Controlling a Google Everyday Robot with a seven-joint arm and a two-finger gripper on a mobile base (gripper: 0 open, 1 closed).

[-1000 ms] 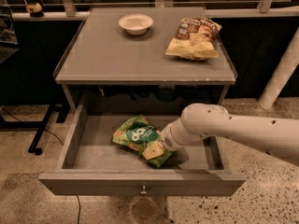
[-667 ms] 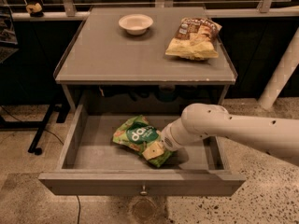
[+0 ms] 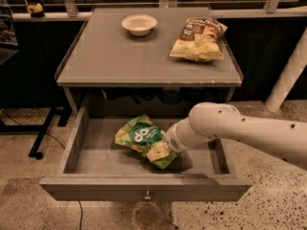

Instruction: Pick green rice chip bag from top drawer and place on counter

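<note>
The green rice chip bag (image 3: pixel 140 136) is just being lifted off the floor of the open top drawer (image 3: pixel 96 188), near its middle. My white arm reaches in from the right, and the gripper (image 3: pixel 166 149) is down at the bag's right end, mostly hidden behind the wrist and holding the bag. The counter (image 3: pixel 120 56) is the grey tabletop above the drawer.
A white bowl (image 3: pixel 139 24) stands at the counter's back middle. A larger yellow-and-brown chip bag (image 3: pixel 199 40) lies at the back right. A small metal knob (image 3: pixel 147 195) sits on the drawer front. A white post (image 3: pixel 288 75) stands at the right.
</note>
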